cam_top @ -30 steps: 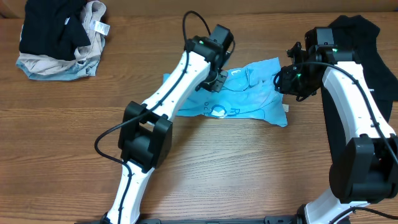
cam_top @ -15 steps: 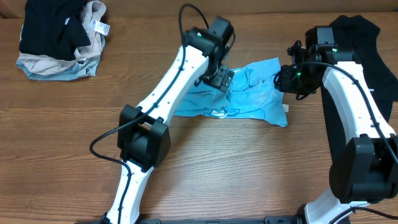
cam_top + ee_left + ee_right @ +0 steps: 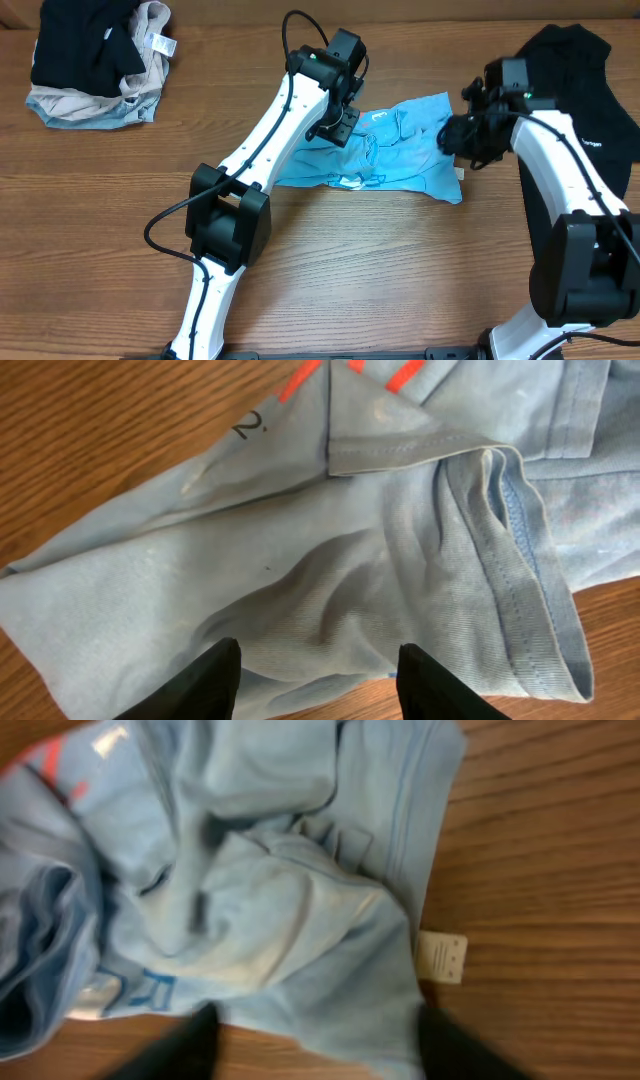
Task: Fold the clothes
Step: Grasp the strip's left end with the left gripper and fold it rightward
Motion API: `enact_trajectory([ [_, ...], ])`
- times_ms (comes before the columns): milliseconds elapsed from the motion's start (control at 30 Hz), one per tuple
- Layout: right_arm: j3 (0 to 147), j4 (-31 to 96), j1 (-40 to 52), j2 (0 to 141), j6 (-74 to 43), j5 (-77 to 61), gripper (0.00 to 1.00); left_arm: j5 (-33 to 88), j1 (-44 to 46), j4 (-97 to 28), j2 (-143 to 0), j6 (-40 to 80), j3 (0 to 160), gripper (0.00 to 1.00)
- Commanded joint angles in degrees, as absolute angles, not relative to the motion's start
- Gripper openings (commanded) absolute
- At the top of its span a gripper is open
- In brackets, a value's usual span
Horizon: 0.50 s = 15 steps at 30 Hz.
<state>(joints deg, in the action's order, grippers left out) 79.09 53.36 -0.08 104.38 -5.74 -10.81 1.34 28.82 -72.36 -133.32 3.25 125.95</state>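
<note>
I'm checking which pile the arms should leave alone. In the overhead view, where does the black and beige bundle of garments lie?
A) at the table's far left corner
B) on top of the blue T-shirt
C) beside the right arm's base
A: the black and beige bundle lies at the far left corner, well apart from the light blue T-shirt spread between the two arms.

T-shirt [image 3: 410, 165] on table [image 3: 350, 260] centre (bundle [image 3: 95, 60] back left, second garment [image 3: 600, 70] back right)
</note>
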Motion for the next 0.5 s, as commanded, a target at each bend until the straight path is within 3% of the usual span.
enact_trajectory([
  [0, 73.3, 48.0, -0.4, 104.0, -10.5, -10.7, 0.88, 2.4, 27.1, -73.2, -133.4, 3.0, 127.0, 0.52],
  [100, 69.6, 42.6, -0.4, 104.4, -12.2, -12.7, 0.99, 2.6, 25.1, -76.0, -133.4, 4.2, 129.8, 0.52],
  [467, 67.7, 31.4, -0.5, 110.8, -12.7, -16.2, 1.0, 4.1, 17.9, -86.4, -133.4, 4.3, 145.4, 0.53],
])
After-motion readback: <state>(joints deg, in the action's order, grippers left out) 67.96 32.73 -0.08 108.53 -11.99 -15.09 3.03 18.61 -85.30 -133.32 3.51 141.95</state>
